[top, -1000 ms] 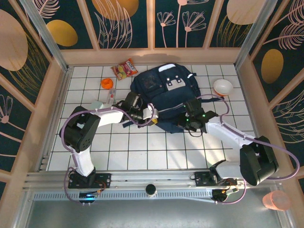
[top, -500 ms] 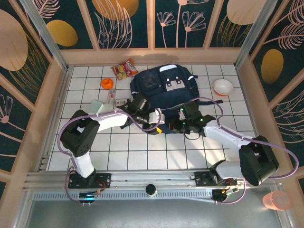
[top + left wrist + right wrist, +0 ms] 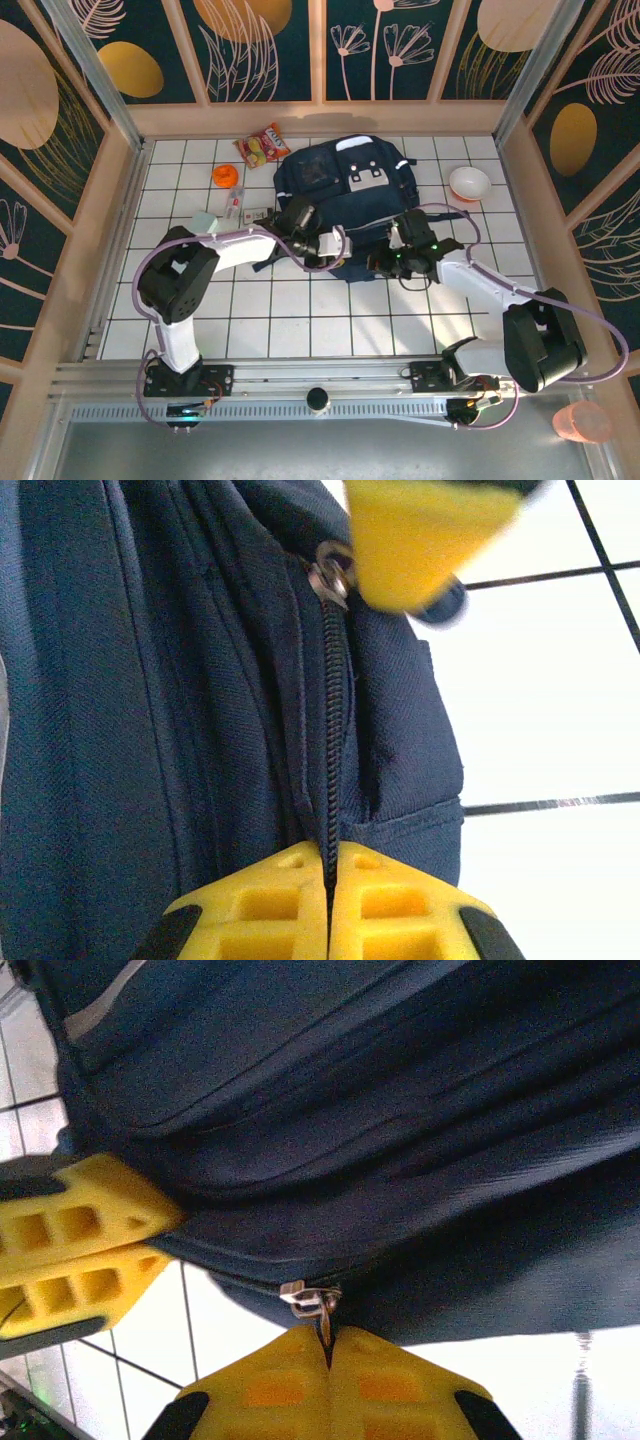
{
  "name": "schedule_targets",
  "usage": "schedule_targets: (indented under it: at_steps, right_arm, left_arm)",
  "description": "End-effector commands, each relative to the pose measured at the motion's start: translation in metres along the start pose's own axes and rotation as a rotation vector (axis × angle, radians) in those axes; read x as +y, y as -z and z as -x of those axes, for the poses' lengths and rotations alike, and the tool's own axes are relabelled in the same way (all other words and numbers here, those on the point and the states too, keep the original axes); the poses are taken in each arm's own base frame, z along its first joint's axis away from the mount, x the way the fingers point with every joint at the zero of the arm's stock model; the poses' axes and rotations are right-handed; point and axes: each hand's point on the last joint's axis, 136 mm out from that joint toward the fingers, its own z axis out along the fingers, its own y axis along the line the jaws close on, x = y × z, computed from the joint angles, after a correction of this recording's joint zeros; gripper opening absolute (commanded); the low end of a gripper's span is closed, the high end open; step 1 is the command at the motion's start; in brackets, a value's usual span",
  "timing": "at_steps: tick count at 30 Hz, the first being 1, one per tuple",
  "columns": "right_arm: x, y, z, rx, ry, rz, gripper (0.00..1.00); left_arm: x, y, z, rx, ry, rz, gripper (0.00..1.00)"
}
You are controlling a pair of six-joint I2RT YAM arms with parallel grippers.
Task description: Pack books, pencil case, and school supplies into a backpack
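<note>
Clamping backpack [image 3: 340,180] edge (tiles [image 3: 540,700] beside), left pincer [image 3: 328,858], right pincer [image 3: 328,1338] on zipper pull [image 3: 308,1300]

Backpack [image 3: 322,182] navy, white-grey patches; counter [image 3: 300,320] white, dark grid; left claw [image 3: 328,852], right claw [image 3: 328,1338] yellow; snack packet [image 3: 262,146] red-orange.

- The backpack [image 3: 340,180] lies on the desk [image 3: 300,310], toward the back and near the middle.
- A snack packet [image 3: 262,146] sits behind it to the left, with a small round thing [image 3: 225,175] just in front of that.
- The pencil case [image 3: 235,203], a small gadget [image 3: 255,214] and a small pale piece [image 3: 204,221] lie left of the backpack.
- A bowl [image 3: 469,183] stands to its right.
- The left pincer [image 3: 338,243] and the right pincer [image 3: 377,262] meet at its near edge.
</note>
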Motion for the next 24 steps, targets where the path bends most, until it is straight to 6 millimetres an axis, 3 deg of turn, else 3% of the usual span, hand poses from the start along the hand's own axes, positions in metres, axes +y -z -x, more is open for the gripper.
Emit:
schedule_targets:
  at_steps: [1,5,7,10,11,13,17,24]
  right_arm:
    - [-0.026,0.003,-0.016,0.054,0.021,-0.082,0.0]
    - [0.0,-0.006,-0.019,0.066,0.045,0.032,0.0]
    - [0.021,-0.009,-0.02,0.063,0.066,0.1,0.0]
    - [0.042,-0.014,-0.024,0.071,0.079,0.165,0.0]
    - [0.044,-0.016,-0.024,0.071,0.074,0.174,0.0]
    - [0.043,-0.017,-0.024,0.073,0.067,0.172,0.0]
    - [0.039,-0.018,-0.026,0.077,0.072,0.157,0.0]
    - [0.036,-0.018,-0.026,0.079,0.08,0.14,0.0]
  left_arm:
    - [0.006,0.034,-0.026,0.048,0.013,0.042,0.0]
    - [0.01,0.049,-0.047,0.107,0.016,0.082,0.0]
    - [0.016,0.06,-0.04,0.104,-0.001,0.117,0.05]
    - [0.009,0.062,-0.028,0.041,0.015,0.08,0.29]
    - [0.008,0.062,-0.016,-0.003,0.038,0.058,0.41]
    - [0.017,0.06,0.006,-0.074,0.117,0.063,0.54]
    - [0.01,0.037,0.028,-0.067,0.067,0.047,0.64]
    - [0.004,-0.007,0.016,-0.001,0.084,-0.037,0.62]
